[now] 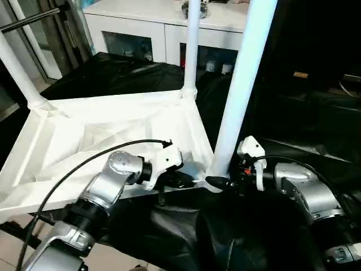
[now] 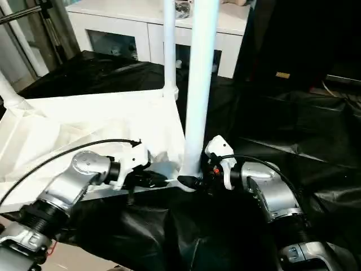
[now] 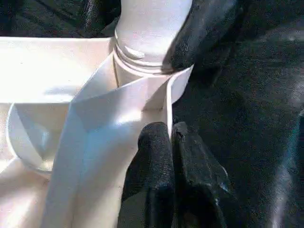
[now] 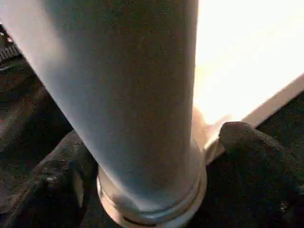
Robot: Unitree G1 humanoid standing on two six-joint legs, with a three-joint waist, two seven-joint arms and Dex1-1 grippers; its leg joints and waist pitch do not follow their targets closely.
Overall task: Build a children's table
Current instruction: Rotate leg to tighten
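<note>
Black-draped work table (image 1: 304,124) carries children's table (image 1: 101,141) upside down, ribbed underside up; three legs upright in corner sockets, nearest leg (image 1: 240,84) at front right corner; right gripper (image 4: 156,190) spread wide around that leg's base; left gripper (image 3: 172,137) pinched shut on tabletop rim beside same socket.

Two legs ran out past the top edge, the near leg (image 1: 240,84) and the far-corner leg (image 1: 192,45), and the left leg (image 1: 17,68) past the left edge. The left forearm (image 1: 101,189) covered part of the tabletop's (image 1: 84,130) near edge.
</note>
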